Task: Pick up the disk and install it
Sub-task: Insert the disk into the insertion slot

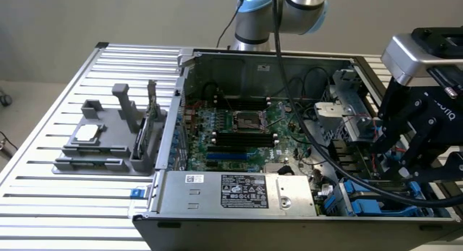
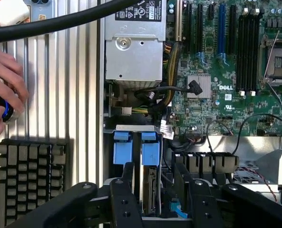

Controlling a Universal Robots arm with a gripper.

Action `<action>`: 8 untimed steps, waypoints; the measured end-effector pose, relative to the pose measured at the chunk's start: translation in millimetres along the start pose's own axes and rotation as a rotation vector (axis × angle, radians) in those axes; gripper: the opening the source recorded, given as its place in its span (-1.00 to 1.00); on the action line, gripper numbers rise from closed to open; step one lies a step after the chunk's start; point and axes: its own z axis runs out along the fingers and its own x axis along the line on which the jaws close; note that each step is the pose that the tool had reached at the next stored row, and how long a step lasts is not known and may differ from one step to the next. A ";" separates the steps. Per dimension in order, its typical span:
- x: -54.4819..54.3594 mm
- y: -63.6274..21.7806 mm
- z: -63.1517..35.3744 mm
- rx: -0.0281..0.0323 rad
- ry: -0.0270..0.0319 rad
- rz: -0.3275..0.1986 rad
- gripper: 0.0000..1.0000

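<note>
Item 1: "DELL", white print on the green motherboard (image 2: 212, 109), beside its square silver heatsink (image 2: 199, 85).
Item 2: partial white lettering ending "IQ" on the gripper (image 1: 413, 164), at the exterior view's right.
Item 3: sticker (image 1: 242, 190) on the power-supply box (image 1: 293, 197), lower centre of the exterior view. I cannot read its small print.

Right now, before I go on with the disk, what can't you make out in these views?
- Label of the disk: wrist view, it stands edge-on.
- One end of the disk: wrist view, covered by the gripper.
- Blue-lit object in the person's hand: wrist view, hand and picture edge hide most.
- Disk bays: exterior view, the gripper blocks part.
</note>
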 end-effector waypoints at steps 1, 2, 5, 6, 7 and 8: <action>0.0 0.0 0.3 0.0001 0.0000 0.000 -0.07; 0.0 0.0 0.4 0.0000 0.0000 0.000 -0.07; -1.5 -0.1 0.6 0.0006 -0.0001 0.000 -0.07; -2.6 -0.2 0.6 0.0012 -0.0001 0.000 -0.07; -3.6 -0.6 0.5 0.0016 0.0002 0.000 -0.07; -4.6 -0.9 0.5 0.0020 0.0000 0.000 -0.07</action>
